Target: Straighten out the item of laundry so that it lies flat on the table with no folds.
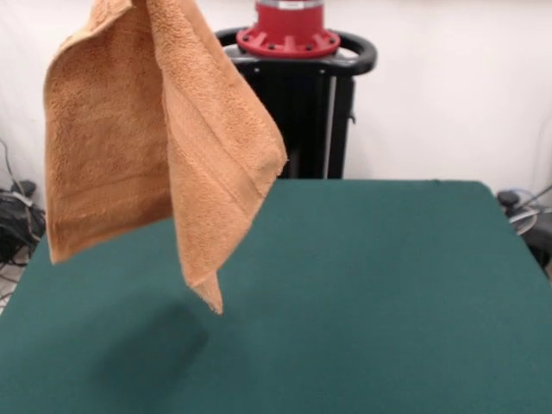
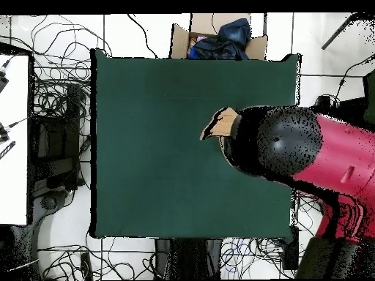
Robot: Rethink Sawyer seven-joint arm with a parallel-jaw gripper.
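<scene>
Towel [image 1: 155, 147], peach-orange terry cloth, is seen hanging in the upper left of the front view, lifted wholly clear of the dark green table [image 1: 371, 293], its top cut off by the upper edge of the frame. It is draped in two overlapping panels, with woven border bands visible across the right-hand panel and one corner pointing down above a soft shadow on the felt. In the overhead view only a small tan wedge of the towel [image 2: 222, 121] is shown, at centre right, beside the red and black arm [image 2: 307, 157], which covers the rest of it. The gripper is not shown in either view: it lies above the frame edge in the front view and beneath the arm's bulk in the overhead view, but it is closed on the cloth, which hangs from it. The step in hand is judged to be the lift-and-carry stage, with no flattening yet achieved. The next move is judged to call for lowering the cloth so that the bottom corner touches the felt first, then drawing it sideways so that the panels unfold rather than pile. Not to be made out: the point of hold, any label, and how many layers are doubled behind the front panel. The robot's pedestal [image 1: 297, 95] is seen at upper centre of the front view; a cardboard box [image 2: 220, 38] lies beyond the table's top edge in the overhead view.
</scene>
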